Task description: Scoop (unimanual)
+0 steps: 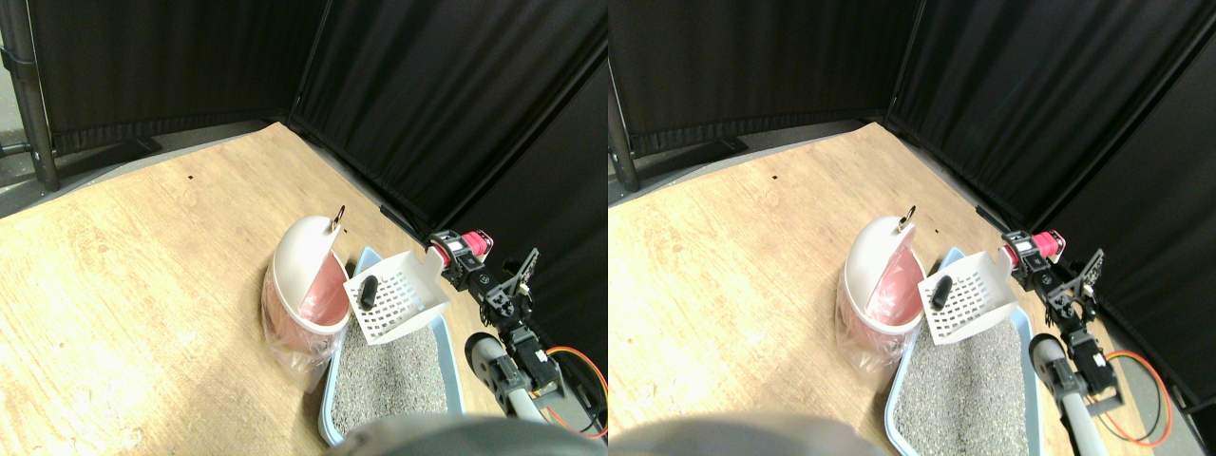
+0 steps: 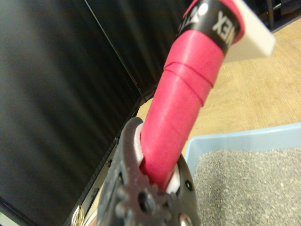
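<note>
A white slotted scoop (image 1: 404,302) hangs tilted above the far end of the light blue litter tray (image 1: 334,385). A small dark lump (image 1: 366,290) lies in the scoop, on the side nearest the bin. My right gripper (image 1: 455,258) is shut on the scoop's pink wrapped handle (image 1: 467,244). In the wrist view the pink handle (image 2: 186,103) runs up out of the jaws, and my gripper (image 2: 157,173) clamps its lower end. Grey litter (image 1: 394,375) fills the tray. A white and pink bin (image 1: 306,280) with a tilted swing lid stands just left of the scoop.
The bin sits in a clear plastic bag (image 1: 285,347) on the wooden floor (image 1: 142,275). Black curtains (image 1: 427,95) close off the back and right side, close behind my arm. Orange cable (image 1: 581,375) loops beside the arm. A metal post (image 1: 28,95) stands at far left.
</note>
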`<action>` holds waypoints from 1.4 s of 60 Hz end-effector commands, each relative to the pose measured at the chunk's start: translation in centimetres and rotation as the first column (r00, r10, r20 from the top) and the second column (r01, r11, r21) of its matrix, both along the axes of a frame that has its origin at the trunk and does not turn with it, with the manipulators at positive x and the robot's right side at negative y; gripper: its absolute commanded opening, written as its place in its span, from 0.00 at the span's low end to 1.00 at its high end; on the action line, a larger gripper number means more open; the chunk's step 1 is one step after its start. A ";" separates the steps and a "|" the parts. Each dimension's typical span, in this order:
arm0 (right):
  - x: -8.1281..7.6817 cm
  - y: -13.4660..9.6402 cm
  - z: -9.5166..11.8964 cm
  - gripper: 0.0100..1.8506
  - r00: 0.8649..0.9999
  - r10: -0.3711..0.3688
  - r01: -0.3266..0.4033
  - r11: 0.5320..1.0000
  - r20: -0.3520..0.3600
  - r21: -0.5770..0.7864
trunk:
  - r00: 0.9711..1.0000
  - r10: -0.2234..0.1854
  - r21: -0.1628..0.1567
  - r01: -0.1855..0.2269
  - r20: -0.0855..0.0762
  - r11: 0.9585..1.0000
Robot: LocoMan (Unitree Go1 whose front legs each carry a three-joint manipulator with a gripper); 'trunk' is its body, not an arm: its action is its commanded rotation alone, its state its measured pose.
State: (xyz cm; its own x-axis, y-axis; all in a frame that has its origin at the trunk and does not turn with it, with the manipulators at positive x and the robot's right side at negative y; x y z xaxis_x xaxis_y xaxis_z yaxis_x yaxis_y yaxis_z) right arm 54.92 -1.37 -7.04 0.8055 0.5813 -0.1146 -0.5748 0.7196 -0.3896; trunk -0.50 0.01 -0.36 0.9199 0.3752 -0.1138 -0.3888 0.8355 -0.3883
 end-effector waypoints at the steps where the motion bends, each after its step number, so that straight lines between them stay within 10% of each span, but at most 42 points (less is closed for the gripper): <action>1: 0.1 0.7 0.9 0.03 0.999 0.009 -0.010 1.000 0.040 0.008 | 0.996 0.087 -0.058 -0.086 0.013 0.995; 39: 0.1 2.2 2.3 0.03 0.997 -0.075 0.078 0.991 0.036 -0.110 | 0.995 0.098 -0.069 -0.097 0.019 0.993; 84: 0.2 2.7 2.3 0.16 0.993 0.023 -0.001 0.983 0.118 -0.186 | 0.995 0.095 -0.078 -0.093 0.020 0.993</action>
State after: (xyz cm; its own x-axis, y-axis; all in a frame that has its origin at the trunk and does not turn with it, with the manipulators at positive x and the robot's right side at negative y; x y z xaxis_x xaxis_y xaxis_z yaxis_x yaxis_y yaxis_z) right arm 55.02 0.86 -5.61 0.8173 0.5448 -0.1874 -0.5451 0.6258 -0.5579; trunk -0.43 0.02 -0.35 0.9198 0.3757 -0.1132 -0.3891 0.8356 -0.3878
